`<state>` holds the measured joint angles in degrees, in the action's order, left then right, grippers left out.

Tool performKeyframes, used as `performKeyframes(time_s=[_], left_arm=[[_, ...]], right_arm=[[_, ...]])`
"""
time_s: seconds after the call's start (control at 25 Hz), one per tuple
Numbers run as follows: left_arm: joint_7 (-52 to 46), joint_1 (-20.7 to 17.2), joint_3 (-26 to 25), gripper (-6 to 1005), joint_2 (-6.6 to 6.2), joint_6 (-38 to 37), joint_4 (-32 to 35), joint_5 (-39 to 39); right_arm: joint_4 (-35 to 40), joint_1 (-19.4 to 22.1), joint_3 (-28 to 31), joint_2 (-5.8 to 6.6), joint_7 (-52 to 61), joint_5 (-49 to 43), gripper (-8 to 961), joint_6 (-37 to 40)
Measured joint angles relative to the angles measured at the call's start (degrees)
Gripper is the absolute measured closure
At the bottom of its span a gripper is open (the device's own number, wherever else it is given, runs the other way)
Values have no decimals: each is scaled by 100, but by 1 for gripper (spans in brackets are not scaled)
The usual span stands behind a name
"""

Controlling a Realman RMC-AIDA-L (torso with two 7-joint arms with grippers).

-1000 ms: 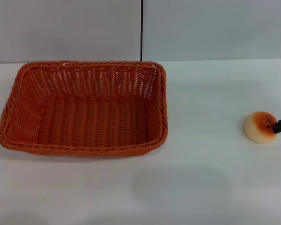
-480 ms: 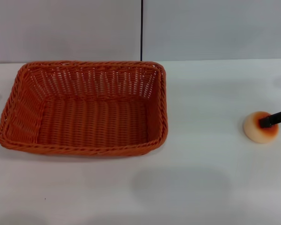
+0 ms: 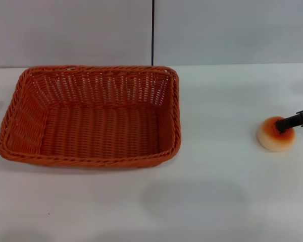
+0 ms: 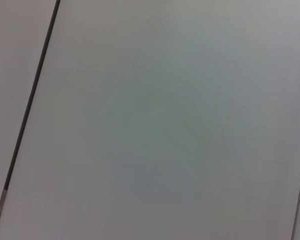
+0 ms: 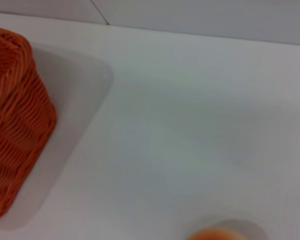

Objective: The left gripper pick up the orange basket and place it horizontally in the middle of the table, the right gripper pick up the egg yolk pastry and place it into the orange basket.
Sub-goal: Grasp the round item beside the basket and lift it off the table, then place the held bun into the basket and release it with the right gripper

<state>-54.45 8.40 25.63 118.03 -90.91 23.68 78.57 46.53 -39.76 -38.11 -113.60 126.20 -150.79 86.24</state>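
Observation:
The orange basket [image 3: 91, 118] lies lengthwise on the white table [image 3: 217, 191], left of centre, with nothing in it; one corner of the orange basket [image 5: 15, 135] also shows in the right wrist view. The egg yolk pastry [image 3: 275, 136] is at the table's right side. My right gripper [image 3: 280, 127] comes in from the right edge, one thin black finger [image 3: 293, 121] lying across the pastry's orange top, the other hidden behind it. In the right wrist view only the top rim of the pastry [image 5: 217, 235] shows. My left gripper is out of view.
A grey wall with a dark vertical seam [image 3: 153, 33] stands behind the table. Bare white tabletop lies between the basket and the pastry. The left wrist view shows only a plain grey surface with a dark seam [image 4: 32, 95].
The right gripper's finger slid up and left over the pastry's top. The pastry has shifted slightly left and up with it. The basket has not moved.

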Motion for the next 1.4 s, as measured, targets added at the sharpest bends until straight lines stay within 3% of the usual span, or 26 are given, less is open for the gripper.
performKeyframes(time_s=[0.2, 0.4, 0.52, 0.8, 0.96, 1.12, 1.4], left_arm=[[2, 11, -16, 167, 0, 35, -4, 0], [3, 49, -28, 167, -2, 75, -4, 1], [-5, 93, -10, 167, -5, 92, -5, 1], [3, 147, -5, 166, -2, 89, -92, 1], [4, 152, -5, 166, 0, 65, -129, 1], [0, 145, -5, 166, 6, 13, -212, 1], [10, 141, -5, 167, 13, -35, -307, 1]], right_arm=[[251, 23, 67, 21, 20, 119, 802, 182], [1309, 84, 68, -61, 141, 390, 827, 572], [1578, 29, 31, -32, 160, 775, 842, 642], [1490, -302, -289, 34, -43, 1825, 891, 938], [1435, -550, -910, -52, -61, 2240, 911, 1017], [1326, -863, -1336, -253, -127, 2352, 917, 953], [500, -1209, -1443, -312, -824, 2614, 920, 546]])
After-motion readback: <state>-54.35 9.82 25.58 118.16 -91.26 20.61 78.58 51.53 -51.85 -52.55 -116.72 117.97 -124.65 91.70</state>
